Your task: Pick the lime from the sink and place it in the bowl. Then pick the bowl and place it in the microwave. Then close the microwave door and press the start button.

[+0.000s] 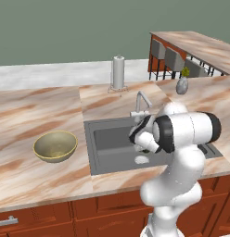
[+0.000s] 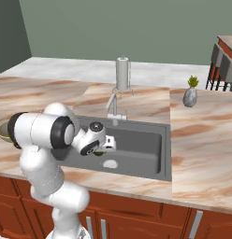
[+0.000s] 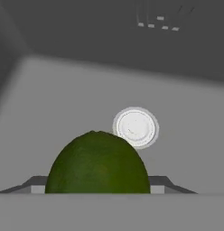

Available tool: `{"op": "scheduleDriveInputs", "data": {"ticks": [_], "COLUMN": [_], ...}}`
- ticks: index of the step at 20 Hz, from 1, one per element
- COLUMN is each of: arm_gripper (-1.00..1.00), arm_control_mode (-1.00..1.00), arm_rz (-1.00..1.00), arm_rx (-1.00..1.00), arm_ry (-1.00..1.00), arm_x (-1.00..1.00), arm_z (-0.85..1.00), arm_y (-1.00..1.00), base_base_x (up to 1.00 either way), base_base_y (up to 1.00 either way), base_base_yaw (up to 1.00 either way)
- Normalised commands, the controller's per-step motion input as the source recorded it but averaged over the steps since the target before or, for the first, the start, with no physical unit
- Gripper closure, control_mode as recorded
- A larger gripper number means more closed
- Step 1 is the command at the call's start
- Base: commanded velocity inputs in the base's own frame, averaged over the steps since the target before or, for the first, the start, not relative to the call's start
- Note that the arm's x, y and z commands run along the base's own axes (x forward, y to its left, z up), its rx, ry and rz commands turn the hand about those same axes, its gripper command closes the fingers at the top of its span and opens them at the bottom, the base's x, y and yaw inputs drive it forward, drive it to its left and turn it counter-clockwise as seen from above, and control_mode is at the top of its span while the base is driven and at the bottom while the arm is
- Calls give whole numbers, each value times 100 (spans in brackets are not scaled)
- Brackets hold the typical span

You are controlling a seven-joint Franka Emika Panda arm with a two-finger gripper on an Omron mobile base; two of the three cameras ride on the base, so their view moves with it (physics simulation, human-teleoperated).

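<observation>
Jaws gripping lime (image 3: 98,164), hanging above sink (image 1: 107,143) floor near drain (image 3: 135,127). Bowl (image 1: 55,146) sitting on bench (image 1: 33,115), left of sink. Advice: rising straight, clearing sink rim before swinging toward bowl.

Arm folded low, hand over the sink (image 1: 100,152), lime (image 3: 98,163) in the gripper.
The white arm rose from the base, bent sharply at the elbow, and its wrist pointed down into the basin. The gripper (image 3: 98,189) sat above the basin floor, a finger on either side of the lime, closed against it. In the base views the fingers were hidden behind the wrist.
</observation>
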Motion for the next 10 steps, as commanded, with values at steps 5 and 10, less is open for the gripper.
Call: {"op": "scheduleDriveInputs", "data": {"ticks": [5, 10], "arm_gripper": [100, 100], "arm_control_mode": [-100, -100], "arm_rz": [0, 0], "arm_rx": [-3, 0], "arm_ry": [-8, -1], "arm_x": [-37, -26], "arm_z": [100, 100], "arm_y": [50, 37], "base_base_x": [0, 0], "base_base_y": [0, 0], "base_base_yaw": [0, 0]}}
